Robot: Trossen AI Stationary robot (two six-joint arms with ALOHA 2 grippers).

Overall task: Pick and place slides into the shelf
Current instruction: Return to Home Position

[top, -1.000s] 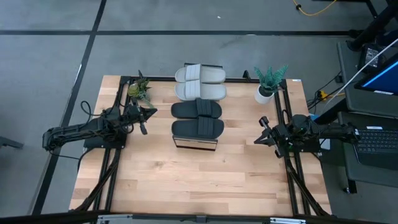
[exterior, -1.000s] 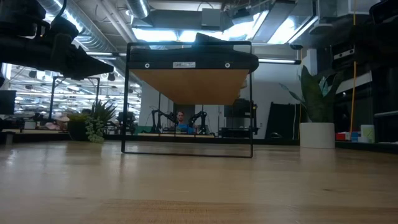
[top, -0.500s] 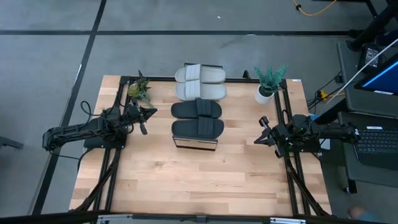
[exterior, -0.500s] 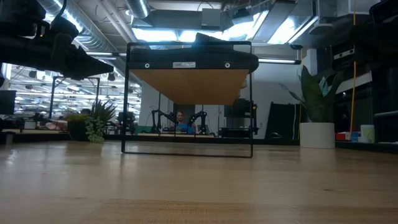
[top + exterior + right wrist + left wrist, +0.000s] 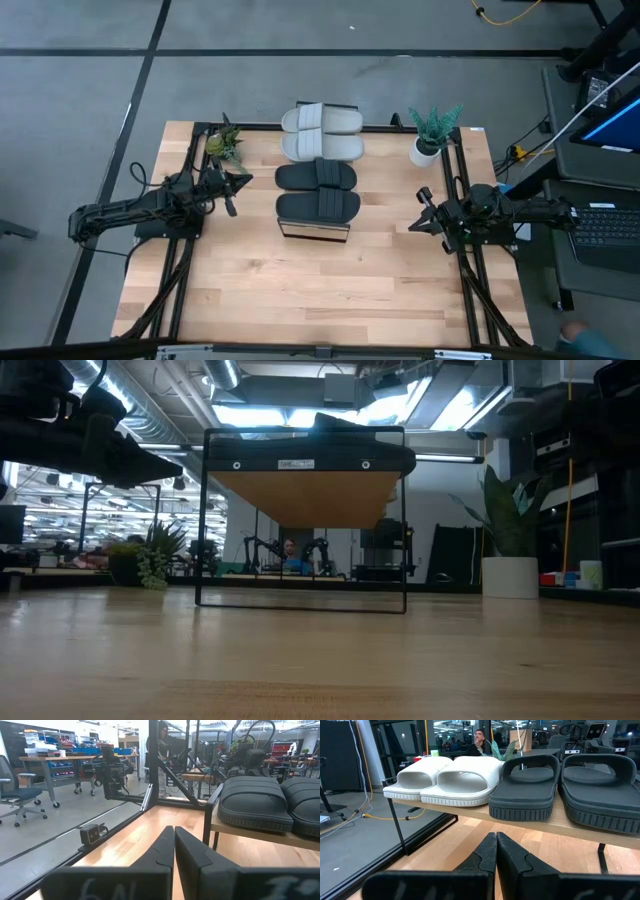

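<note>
Several slides lie side by side on the shelf's (image 5: 315,230) plank top at the table's middle. Two light grey ones (image 5: 322,133) sit at its far end and two black ones (image 5: 317,192) nearer. All rest on their soles, straps up. My left gripper (image 5: 236,190) hovers shut at the table's left, pointing level at the shelf; its wrist view shows the grey slides (image 5: 445,776) and the black slides (image 5: 525,785) ahead of the gripper (image 5: 496,836). My right gripper (image 5: 420,215) hovers shut at the table's right, facing the black slides (image 5: 252,795); in its own view the gripper (image 5: 173,829) holds nothing.
A small green plant (image 5: 225,145) stands at the far left of the table and a plant in a white pot (image 5: 432,130) at the far right. Bare wooden tabletop (image 5: 320,290) spreads in front of the shelf. People show in the room beyond.
</note>
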